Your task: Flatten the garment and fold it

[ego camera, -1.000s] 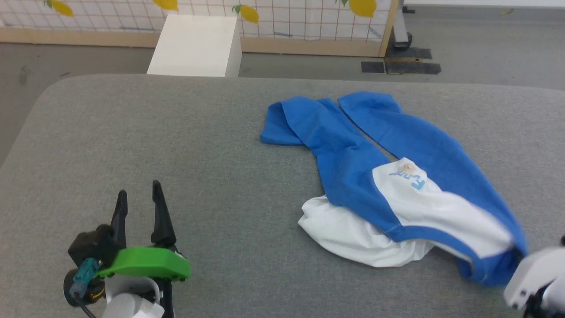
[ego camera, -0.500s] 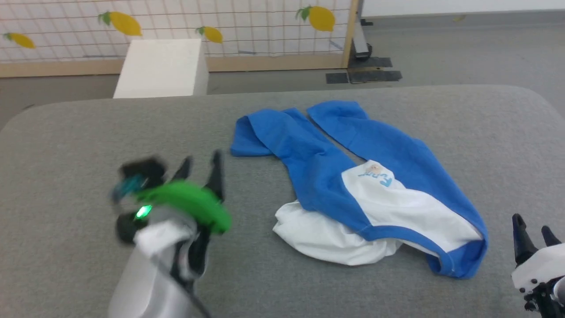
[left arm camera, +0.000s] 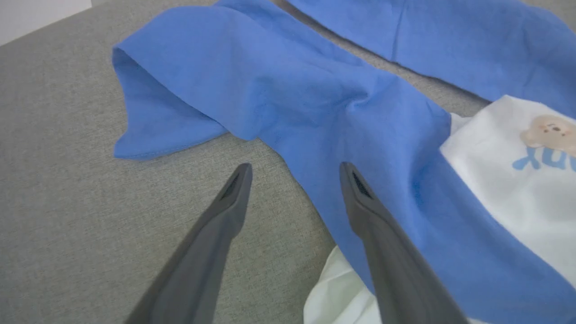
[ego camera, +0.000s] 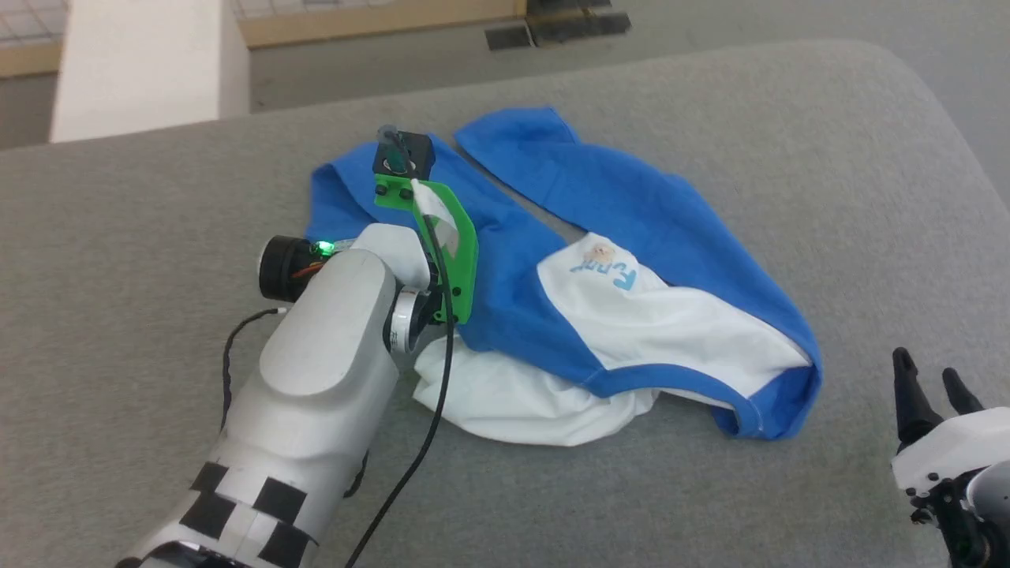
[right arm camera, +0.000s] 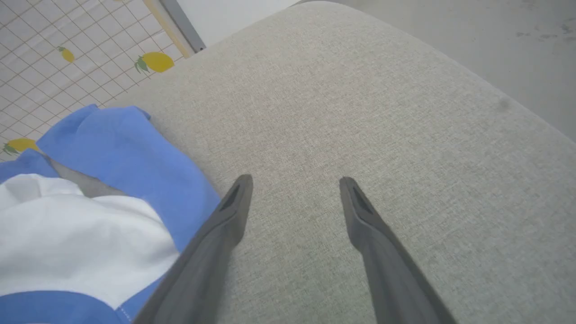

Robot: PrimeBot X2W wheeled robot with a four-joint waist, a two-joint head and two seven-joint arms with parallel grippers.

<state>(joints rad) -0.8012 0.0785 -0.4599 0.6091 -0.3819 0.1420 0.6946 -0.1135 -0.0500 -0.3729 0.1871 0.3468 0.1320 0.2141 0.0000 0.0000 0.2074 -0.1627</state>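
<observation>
Barely started. Finds the garment [ego camera: 655,331] bunched on the grey padded table [ego camera: 158,205], neither flattened nor folded. Poises the left gripper [left arm camera: 294,167], wide open and empty, at a blue sleeve [left arm camera: 270,90]; parks the right gripper [right arm camera: 294,180], equally spread and empty, just beside the cloth.

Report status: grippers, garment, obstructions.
Left gripper open, straddling the blue sleeve edge. Right gripper open over bare grey surface beside the garment. Garment crumpled, unflattened. No obstruction seen.
</observation>
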